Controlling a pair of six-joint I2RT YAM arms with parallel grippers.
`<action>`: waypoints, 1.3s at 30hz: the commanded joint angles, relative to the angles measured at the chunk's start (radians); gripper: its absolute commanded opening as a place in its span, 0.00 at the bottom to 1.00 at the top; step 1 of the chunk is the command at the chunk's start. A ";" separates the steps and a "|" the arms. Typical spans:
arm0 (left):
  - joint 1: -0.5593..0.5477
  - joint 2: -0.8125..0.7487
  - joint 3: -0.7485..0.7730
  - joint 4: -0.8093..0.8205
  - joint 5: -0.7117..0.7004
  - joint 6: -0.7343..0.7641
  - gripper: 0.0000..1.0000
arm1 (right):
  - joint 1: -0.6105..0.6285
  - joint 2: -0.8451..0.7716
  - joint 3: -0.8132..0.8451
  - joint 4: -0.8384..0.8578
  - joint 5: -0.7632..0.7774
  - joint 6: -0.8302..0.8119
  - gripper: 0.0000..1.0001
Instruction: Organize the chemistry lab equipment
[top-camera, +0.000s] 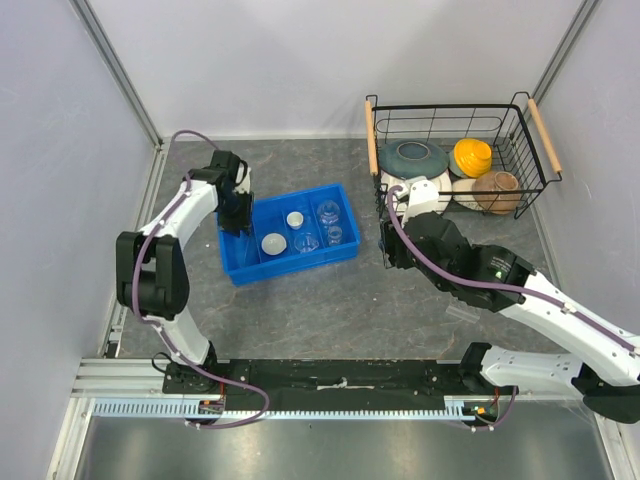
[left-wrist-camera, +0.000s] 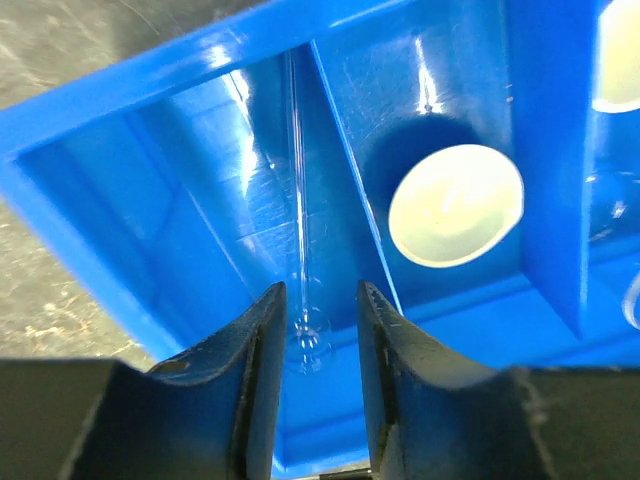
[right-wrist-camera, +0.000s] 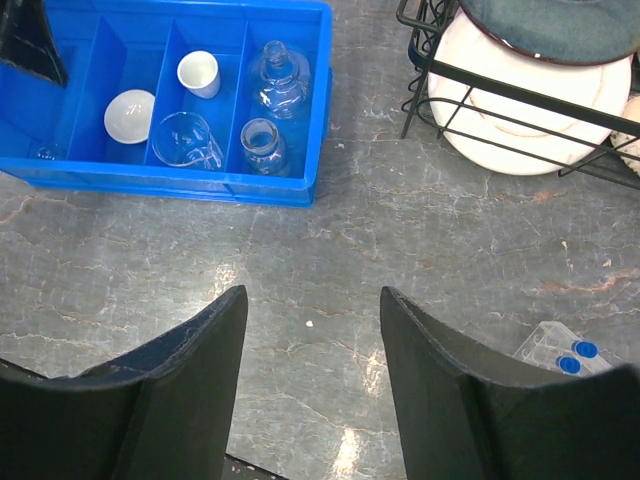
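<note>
Inside the blue tray (left-wrist-camera: 120, 95), my left end effector (left-wrist-camera: 320, 290) sits spread over a thin glass rod (left-wrist-camera: 297, 180); closing skewed could snap it.

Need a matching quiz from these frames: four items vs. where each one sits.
1 white round dish
2 thin clear glass rod
3 blue-capped clear tubes
4 yellow ceramic bowl

A black wire basket
B clear plastic rack on grey table
C blue plastic tray's end compartment, at left hand
D tray's second compartment, alone

Pairs: 1-D, 2-C, 3-B, 4-A
</note>
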 joint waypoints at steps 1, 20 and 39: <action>-0.005 -0.141 0.061 0.028 -0.019 -0.039 0.43 | 0.006 0.018 0.020 0.026 0.019 0.014 0.64; -0.008 -0.589 -0.081 0.172 0.125 -0.092 1.00 | 0.006 0.170 0.066 0.056 0.082 0.039 0.98; -0.135 -1.006 -0.270 0.277 -0.089 -0.128 1.00 | 0.006 0.437 0.131 0.186 0.326 0.030 0.98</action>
